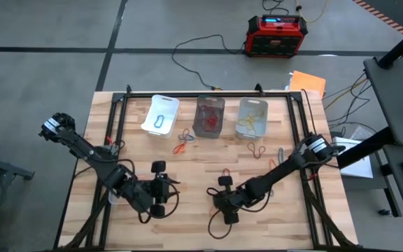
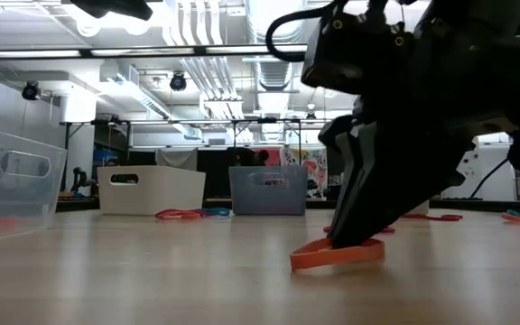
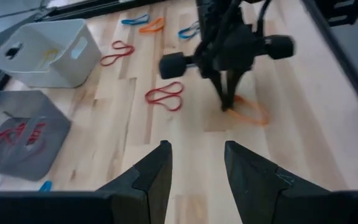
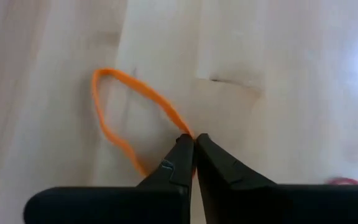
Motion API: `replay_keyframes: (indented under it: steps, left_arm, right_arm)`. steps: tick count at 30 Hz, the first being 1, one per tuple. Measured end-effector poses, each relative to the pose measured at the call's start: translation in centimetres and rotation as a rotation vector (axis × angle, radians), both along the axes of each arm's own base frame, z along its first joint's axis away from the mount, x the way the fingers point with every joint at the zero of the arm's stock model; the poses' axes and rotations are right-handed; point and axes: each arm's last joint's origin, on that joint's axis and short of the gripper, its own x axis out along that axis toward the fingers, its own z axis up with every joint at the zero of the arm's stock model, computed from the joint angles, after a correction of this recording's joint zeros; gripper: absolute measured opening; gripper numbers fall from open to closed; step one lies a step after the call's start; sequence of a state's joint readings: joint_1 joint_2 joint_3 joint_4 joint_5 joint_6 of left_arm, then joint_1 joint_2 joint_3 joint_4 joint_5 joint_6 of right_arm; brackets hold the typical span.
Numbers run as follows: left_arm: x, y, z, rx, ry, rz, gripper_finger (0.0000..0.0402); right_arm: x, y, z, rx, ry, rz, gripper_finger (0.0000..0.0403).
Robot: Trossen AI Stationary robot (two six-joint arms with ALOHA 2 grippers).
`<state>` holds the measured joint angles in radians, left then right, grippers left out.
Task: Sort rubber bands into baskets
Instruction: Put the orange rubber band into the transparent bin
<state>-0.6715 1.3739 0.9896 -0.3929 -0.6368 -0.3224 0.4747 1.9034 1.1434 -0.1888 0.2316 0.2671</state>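
An orange rubber band (image 4: 114, 118) lies on the wooden table near its front middle, and my right gripper (image 4: 193, 138) is shut on it. The low view shows the same band (image 2: 337, 255) under the fingers. My left gripper (image 3: 197, 155) hovers open to the left of it, above the table, holding nothing. Three baskets stand in a row at the far side: a white basket (image 1: 161, 115), a dark basket (image 1: 210, 115) holding red bands, and a clear basket (image 1: 252, 117) holding yellowish bands. Another clear basket (image 2: 12, 181) shows at the left of the low view. My right gripper pinches one side of the orange loop (image 4: 180, 126) between its two fingertips. The fingers slant down onto it from above. The rest of the loop (image 2: 319, 260) lies slack on the table.
Loose bands lie in front of the baskets: red and blue ones (image 1: 185, 135), an orange one (image 1: 180, 148), a twisted loop (image 1: 257, 149), and a red one (image 3: 165, 94) near my right gripper. A red-and-black box (image 1: 276, 35) and cables sit on the floor beyond the table.
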Motion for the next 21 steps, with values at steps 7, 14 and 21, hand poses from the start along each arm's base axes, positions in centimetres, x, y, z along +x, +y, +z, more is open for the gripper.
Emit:
replay_keyframes:
  steps: [7,14,21]
  left_arm:
    - [0.1,-0.4,0.3,-0.040,-0.043,-0.008,0.0133]
    - [0.3,-0.5,0.4,-0.069,-0.076,-0.004,0.0133]
    - [0.1,-0.3,-1.3,-0.107,-0.098,0.026,0.0144]
  right_arm:
    - [0.8,0.4,3.6,-0.157,-0.167,0.017,0.0009]
    - [2.6,0.7,6.9,-0.425,-0.301,0.017,0.0009]
    - [3.8,1.0,9.9,-0.606,-0.367,0.048,0.0009]
